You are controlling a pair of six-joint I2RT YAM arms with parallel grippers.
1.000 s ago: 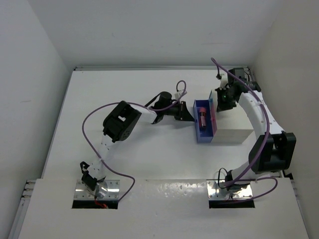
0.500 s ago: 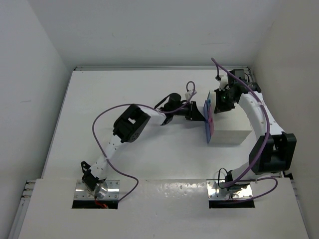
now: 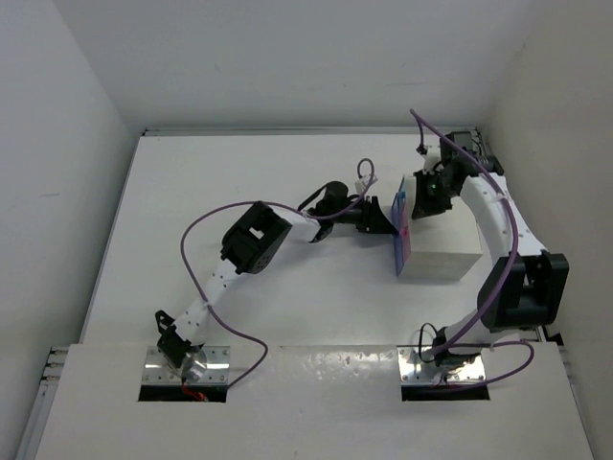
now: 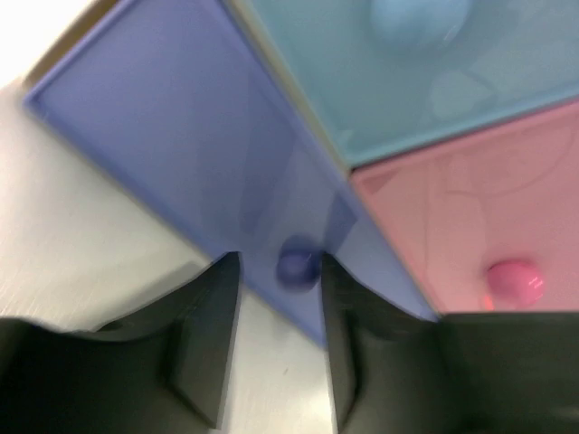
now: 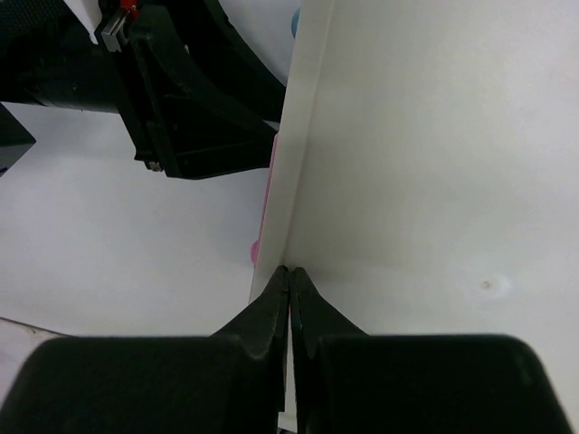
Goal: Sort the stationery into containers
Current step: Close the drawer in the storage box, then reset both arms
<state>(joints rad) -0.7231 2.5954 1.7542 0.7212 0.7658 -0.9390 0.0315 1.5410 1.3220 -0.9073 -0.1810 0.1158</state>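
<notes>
Blue drawer (image 4: 199, 154) going shut under the left arm's push

A second ago the drawer was standing pulled out to the left of the white cabinet (image 3: 445, 264), with the pink-red cylinder showing inside. Now it is sitting pushed in, its face lying level with the pink drawer (image 4: 452, 208) beside it and the cylinder no longer showing. The left arm is reaching farther right than before, its elbow shifting toward the cabinet. The left gripper (image 4: 276, 267) is now sitting right at the drawer front, jaws standing apart either side of the small blue knob (image 4: 297, 268). Most of this travel came in the first half-second, and since then the arm is only edging slightly closer.
</notes>
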